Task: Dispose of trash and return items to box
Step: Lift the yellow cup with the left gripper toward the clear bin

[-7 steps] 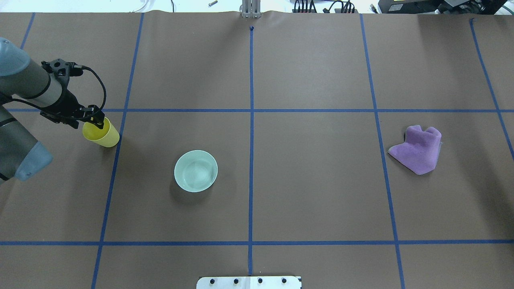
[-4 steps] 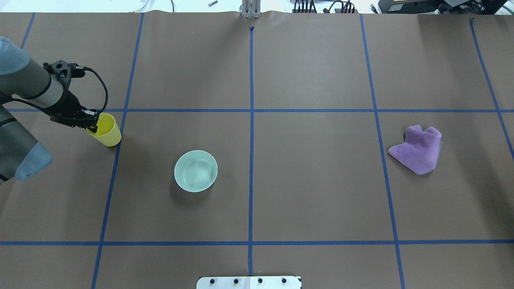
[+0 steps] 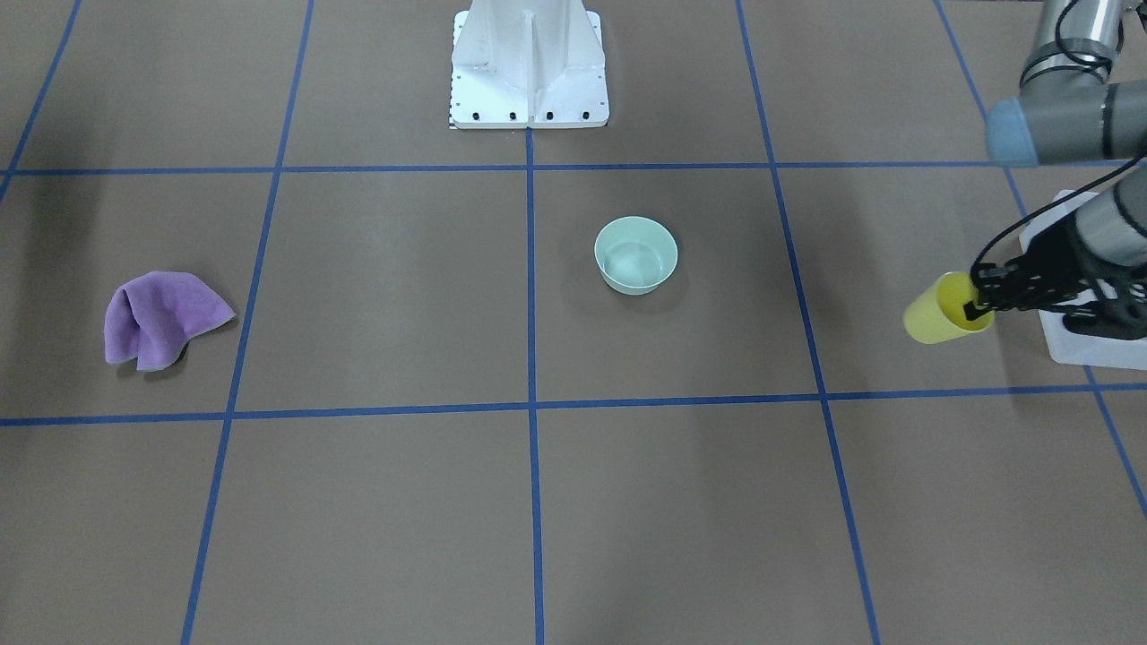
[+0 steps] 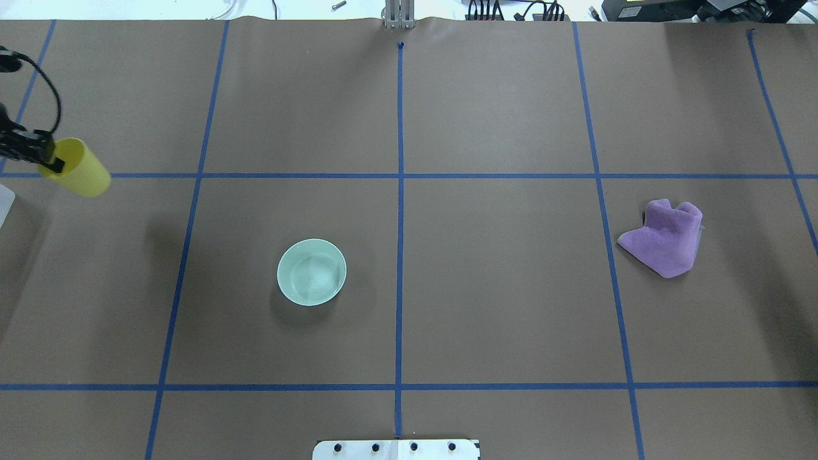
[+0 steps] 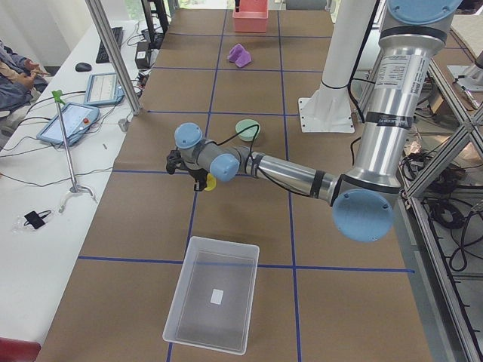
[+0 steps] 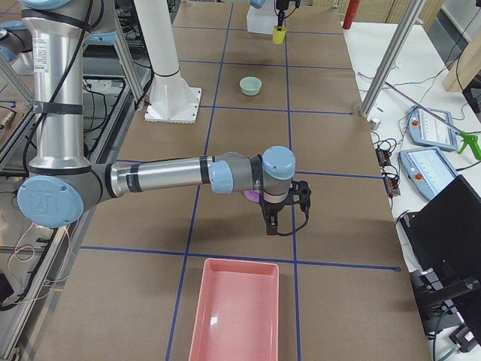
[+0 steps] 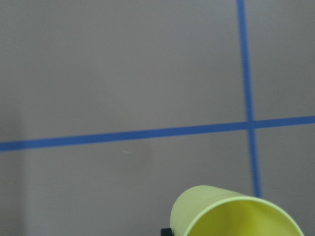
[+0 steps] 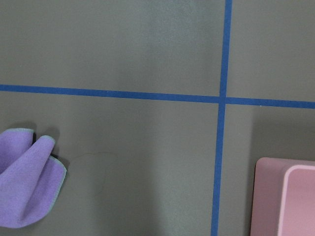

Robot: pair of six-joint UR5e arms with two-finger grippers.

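Observation:
My left gripper (image 4: pixel 48 160) is shut on the rim of the yellow cup (image 4: pixel 80 171) and holds it tilted above the table at the far left. The cup also shows in the front view (image 3: pixel 941 313), with the left gripper (image 3: pixel 977 305) beside the translucent box (image 3: pixel 1080 351). The box lies open and empty in the left-side view (image 5: pixel 198 298). The mint-green bowl (image 4: pixel 312 272) stands upright left of the table's centre. My right gripper (image 6: pixel 284 222) shows only in the right-side view, over the purple cloth; I cannot tell if it is open or shut.
A crumpled purple cloth (image 4: pixel 664 239) lies on the table's right part. A pink bin (image 6: pixel 237 312) stands at the table's right end. The white robot base (image 3: pixel 529 63) is at the near middle edge. Blue tape lines grid the brown table.
My left gripper has lifted the yellow cup off the table and carried it left and farther away, to the view's left edge. The cup now tilts more. Bowl and cloth have not moved.

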